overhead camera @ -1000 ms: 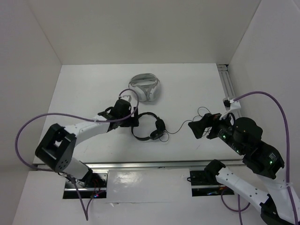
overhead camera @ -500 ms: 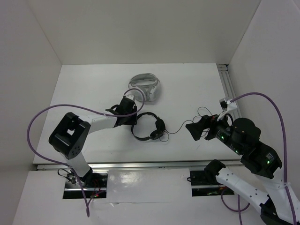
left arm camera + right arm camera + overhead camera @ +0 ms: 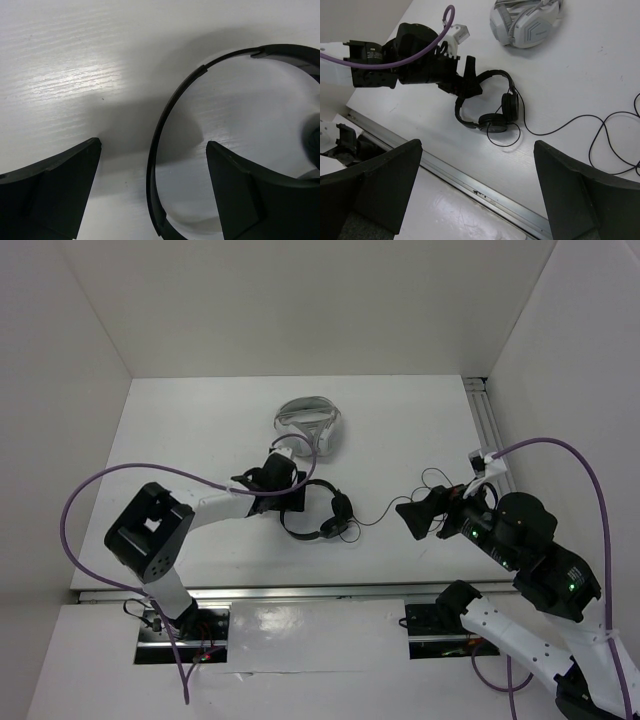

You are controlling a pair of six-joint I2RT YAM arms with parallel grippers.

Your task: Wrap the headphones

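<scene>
The black headphones (image 3: 318,510) lie flat mid-table, ear pads toward the right, and their thin cable (image 3: 385,512) trails right into loose loops. My left gripper (image 3: 295,498) is open and low over the headband's left side. In the left wrist view the headband (image 3: 151,170) runs between the two fingers (image 3: 55,195) without touching either. My right gripper (image 3: 410,517) is open and empty, raised to the right of the headphones. Its wrist view shows the headphones (image 3: 487,107), the cable (image 3: 600,130) and the left gripper (image 3: 465,82) at the headband.
A bulkier white-and-grey headset (image 3: 310,425) lies just behind the headphones and shows in the right wrist view (image 3: 527,20). A metal rail (image 3: 480,415) runs along the right wall, another (image 3: 300,592) along the table's front edge. White walls enclose three sides.
My left gripper has moved right, from beside the headband to straddling it. The right arm shifted slightly left early on, then held. The headphones have not moved.
</scene>
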